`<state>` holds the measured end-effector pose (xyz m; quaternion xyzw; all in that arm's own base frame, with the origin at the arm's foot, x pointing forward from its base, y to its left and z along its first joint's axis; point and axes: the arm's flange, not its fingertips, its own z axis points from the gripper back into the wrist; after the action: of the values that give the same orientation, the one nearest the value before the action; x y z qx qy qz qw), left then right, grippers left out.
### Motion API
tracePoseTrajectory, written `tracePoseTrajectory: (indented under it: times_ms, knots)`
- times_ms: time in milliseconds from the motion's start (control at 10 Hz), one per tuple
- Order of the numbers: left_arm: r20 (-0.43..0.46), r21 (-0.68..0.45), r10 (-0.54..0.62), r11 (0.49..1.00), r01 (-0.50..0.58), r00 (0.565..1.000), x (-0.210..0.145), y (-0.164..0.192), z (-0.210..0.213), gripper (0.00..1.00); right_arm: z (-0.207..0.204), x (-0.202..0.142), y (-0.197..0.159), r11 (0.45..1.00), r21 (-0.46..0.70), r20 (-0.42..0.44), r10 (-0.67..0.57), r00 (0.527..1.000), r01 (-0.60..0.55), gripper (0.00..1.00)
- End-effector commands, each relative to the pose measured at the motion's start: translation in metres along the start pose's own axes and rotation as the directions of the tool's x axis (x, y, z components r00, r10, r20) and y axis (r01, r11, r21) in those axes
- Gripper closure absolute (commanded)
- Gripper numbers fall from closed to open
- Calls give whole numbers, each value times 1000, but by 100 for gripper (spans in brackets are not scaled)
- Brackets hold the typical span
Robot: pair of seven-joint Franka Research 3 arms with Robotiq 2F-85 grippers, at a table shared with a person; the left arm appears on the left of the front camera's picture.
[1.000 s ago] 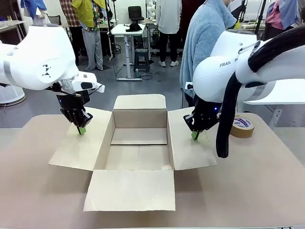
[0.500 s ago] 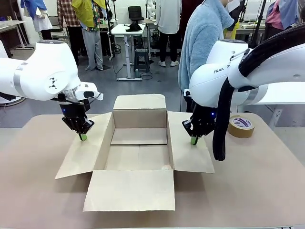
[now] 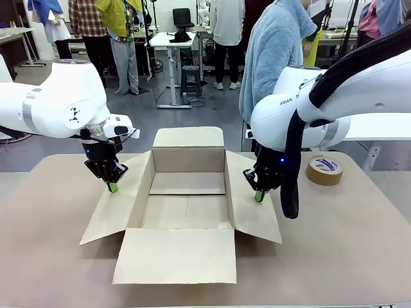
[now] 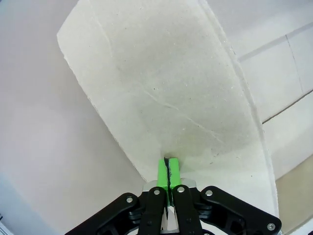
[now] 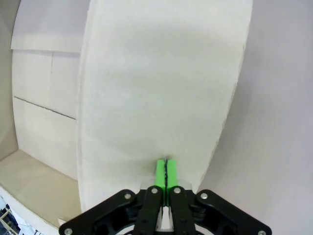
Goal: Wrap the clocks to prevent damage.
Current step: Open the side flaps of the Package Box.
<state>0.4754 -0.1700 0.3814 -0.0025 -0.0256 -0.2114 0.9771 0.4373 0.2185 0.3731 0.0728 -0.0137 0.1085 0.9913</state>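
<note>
L gripper (image 3: 112, 187): closed, tip on L flap (image 3: 119, 208). R gripper (image 3: 258, 196): same, R flap (image 3: 255, 218). I see box (image 3: 188, 160) between them.

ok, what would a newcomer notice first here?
The open cardboard box mid-table, with its side flaps tilted up. Each shut gripper meets a flap's outer edge: the left gripper at the left flap, the right gripper at the right flap. A brown tape roll sits far right on the table.

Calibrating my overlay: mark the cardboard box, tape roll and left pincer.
cardboard box (image 3: 188, 160), front view, far inner wall.
tape roll (image 3: 322, 178), front view, brown outer side.
left pincer (image 3: 113, 187), front view, between green fingertips.
</note>
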Motion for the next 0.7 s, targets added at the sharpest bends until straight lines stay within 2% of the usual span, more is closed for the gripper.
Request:
tracePoseTrajectory:
  times_ms: [0,100,600]
  knots:
    - [39,-25,44,999,-43,998,6,5,6,100,12,8,0,1000,20,26,13,1000,-13,99]
    - [0,0,0,1000,0,1000,0,0,0,100,0,0,0,1000,0,0,0,1000,0,99]
    - [0,0,0,1000,0,1000,0,0,0,100,0,0,0,1000,0,0,0,1000,0,99]
